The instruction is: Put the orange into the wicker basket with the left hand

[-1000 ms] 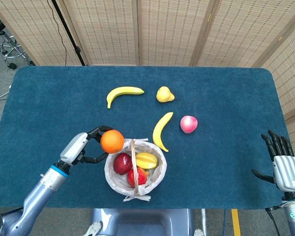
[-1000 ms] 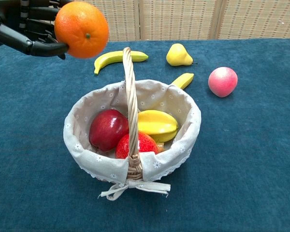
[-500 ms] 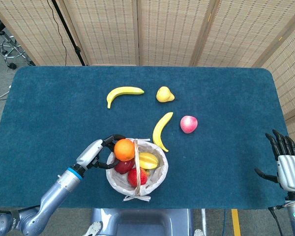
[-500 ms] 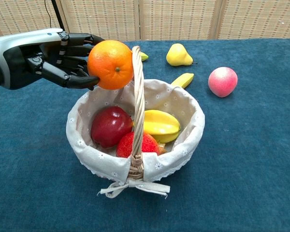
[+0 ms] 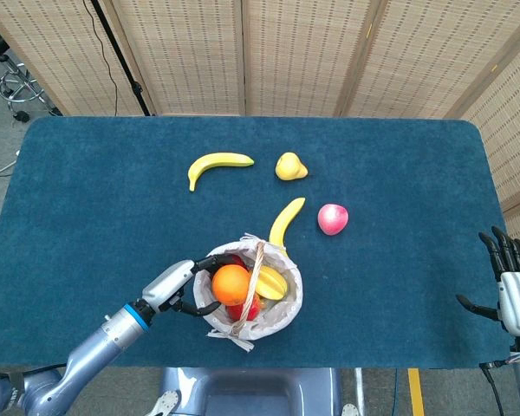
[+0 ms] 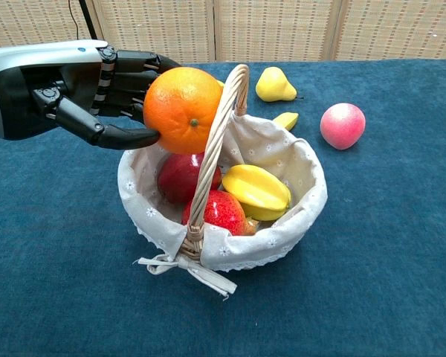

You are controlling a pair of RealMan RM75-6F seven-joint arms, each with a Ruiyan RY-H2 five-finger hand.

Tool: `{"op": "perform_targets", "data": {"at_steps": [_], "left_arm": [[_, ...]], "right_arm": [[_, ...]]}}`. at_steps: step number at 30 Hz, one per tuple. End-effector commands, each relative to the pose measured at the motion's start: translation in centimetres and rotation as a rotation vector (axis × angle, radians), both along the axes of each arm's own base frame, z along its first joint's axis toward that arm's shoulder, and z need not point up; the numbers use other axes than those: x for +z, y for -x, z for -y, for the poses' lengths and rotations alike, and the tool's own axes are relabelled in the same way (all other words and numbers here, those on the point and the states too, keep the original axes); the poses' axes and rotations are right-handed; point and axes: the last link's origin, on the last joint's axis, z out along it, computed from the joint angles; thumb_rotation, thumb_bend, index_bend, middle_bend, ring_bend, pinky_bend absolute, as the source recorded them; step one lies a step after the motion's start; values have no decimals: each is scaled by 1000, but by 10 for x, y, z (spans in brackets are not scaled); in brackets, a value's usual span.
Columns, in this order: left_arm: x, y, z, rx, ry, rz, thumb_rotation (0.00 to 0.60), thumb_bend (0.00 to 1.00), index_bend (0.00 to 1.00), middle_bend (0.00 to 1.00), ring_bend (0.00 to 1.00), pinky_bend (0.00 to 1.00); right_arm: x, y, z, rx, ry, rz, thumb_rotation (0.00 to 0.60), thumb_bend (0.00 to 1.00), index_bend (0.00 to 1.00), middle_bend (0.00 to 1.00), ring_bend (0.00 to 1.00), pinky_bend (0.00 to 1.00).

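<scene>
The head view looked steeply down from above the near edge and took in the whole blue counter [image 5: 399, 173] up to the far screens [image 5: 303, 52]. The chest view sat lower and much nearer, facing the far side. Both views shared the wicker basket [image 5: 288, 299] [image 6: 312, 186] and the fruit beyond it.

left robot hand [image 5: 180, 289] holding orange [image 5: 230, 284] over wicker basket [image 5: 288, 305]
</scene>
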Motion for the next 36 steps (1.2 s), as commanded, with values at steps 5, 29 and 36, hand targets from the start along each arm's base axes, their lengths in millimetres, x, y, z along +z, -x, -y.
{"op": "perform_targets", "data": {"at_steps": [5,29,36], "left_arm": [[10,9,3,-15,16,-35,600,439,172,67,80,141],[56,84,12,-56,-404,-352,600,433,128,21,28,81],[78,116,24,25,-633,-473,600,432,123,20,23,69]], "right_arm": [[1,1,0,-1,3,3,600,0,46,0,0,0],[-2,0,1,3,-6,-1,600,0,46,0,0,0],[-8,-6,1,21,-25,-12,600,0,47,0,0,0]]}}
